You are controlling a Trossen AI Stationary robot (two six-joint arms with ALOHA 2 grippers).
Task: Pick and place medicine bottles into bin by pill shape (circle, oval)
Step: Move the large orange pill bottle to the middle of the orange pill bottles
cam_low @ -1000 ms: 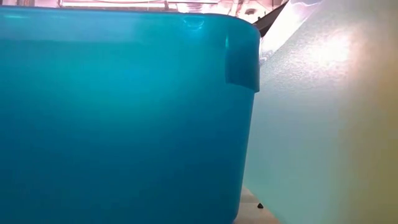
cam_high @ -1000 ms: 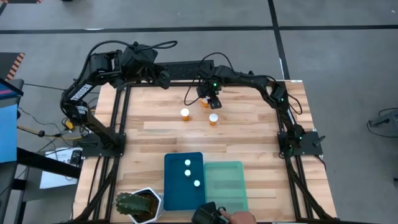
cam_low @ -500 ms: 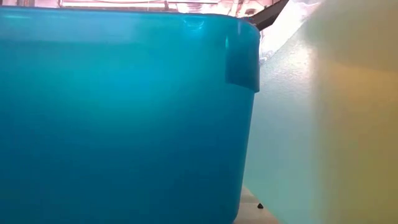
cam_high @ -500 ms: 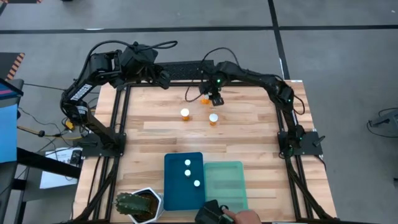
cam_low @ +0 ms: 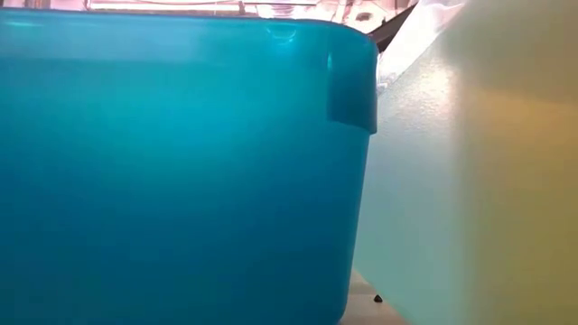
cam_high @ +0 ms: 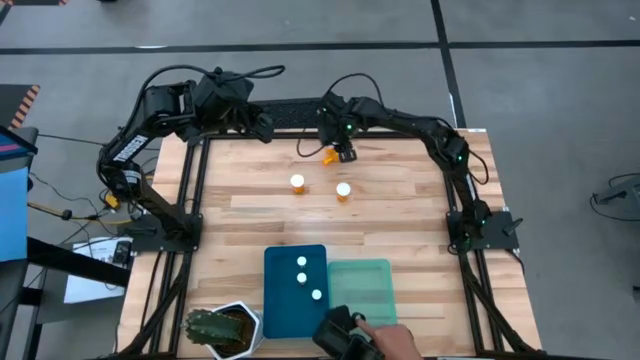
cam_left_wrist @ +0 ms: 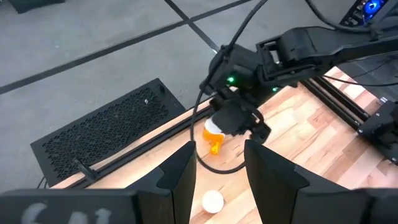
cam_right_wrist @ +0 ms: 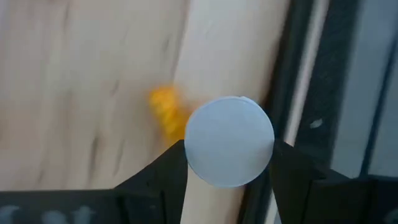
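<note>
My right gripper (cam_high: 343, 153) is near the table's far edge, shut on an orange medicine bottle (cam_high: 330, 156) with a white cap (cam_right_wrist: 229, 140). Two more bottles (cam_high: 297, 182) (cam_high: 343, 190) stand upright on their bases on the wood. Three bottles (cam_high: 303, 277) stand in the dark blue tray (cam_high: 280, 310). The mint green tray (cam_high: 365, 300) lies beside it on the right. My left gripper (cam_high: 262, 125) waits open and empty at the far left edge, and its fingers show in the left wrist view (cam_left_wrist: 219, 165). My right gripper pinches the bottle's white cap by its round rim (cam_right_wrist: 186, 146) between its two fingers. The fingers come from above, pointing down, with the cap's top facing the wrist. The orange body (cam_left_wrist: 215, 144) hangs tilted below the fingers.
A spiky green plant in a white pot (cam_high: 222, 330) stands at the near left corner. A person's hand with a dark object (cam_high: 365, 340) is at the near edge by the mint tray. The low view is filled by the blue tray's wall (cam_low: 172, 171) and the mint tray (cam_low: 452, 181).
My right gripper has gone a little toward the table's far edge, still shut on the orange bottle. The person's hand at the near edge has come further in by the mint tray.
</note>
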